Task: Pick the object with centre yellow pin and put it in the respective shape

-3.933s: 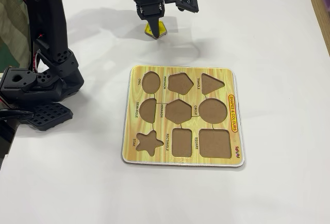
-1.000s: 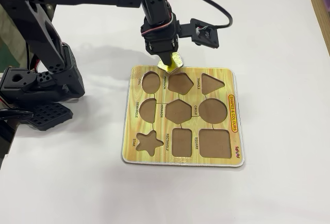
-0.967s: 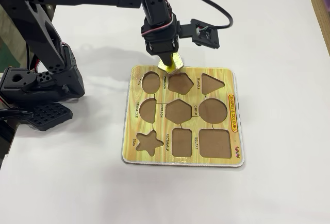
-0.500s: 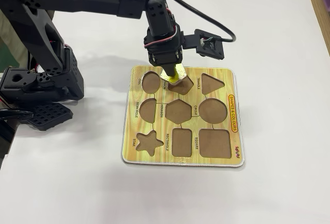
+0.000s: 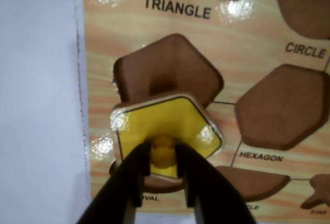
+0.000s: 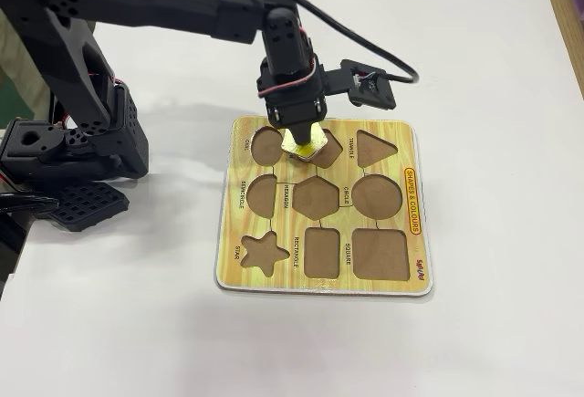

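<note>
Pentagon [image 5: 165,123] pin between fingers [image 5: 206,183] (seemingly pinched)

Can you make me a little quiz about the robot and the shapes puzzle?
1. True or false: the gripper is pinching the yellow pin of the yellow pentagon piece.
2. In the wrist view, which hole does the piece partly cover? A) star B) pentagon hole C) square
3. Fill in: the word printed on the puzzle board above that hole is ____.

Key: 1 true; 2 B; 3 TRIANGLE.
</note>
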{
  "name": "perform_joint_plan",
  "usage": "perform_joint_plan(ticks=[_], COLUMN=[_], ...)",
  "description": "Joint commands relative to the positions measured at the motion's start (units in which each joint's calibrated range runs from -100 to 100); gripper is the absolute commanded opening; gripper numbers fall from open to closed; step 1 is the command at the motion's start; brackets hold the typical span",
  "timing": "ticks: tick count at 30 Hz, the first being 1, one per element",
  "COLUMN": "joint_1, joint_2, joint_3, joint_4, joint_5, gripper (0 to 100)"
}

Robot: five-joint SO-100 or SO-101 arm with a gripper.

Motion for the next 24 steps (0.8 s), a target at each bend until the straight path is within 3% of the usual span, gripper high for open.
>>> perform_joint_plan(ticks=[1, 24], joint_1=[-0.5, -0.7], joint_2=[0.0, 0.2], joint_3=[-1.6, -2.5], joint_4=[-0.7, -6.9], joint_5=[1.3, 1.6], gripper=[6, 6])
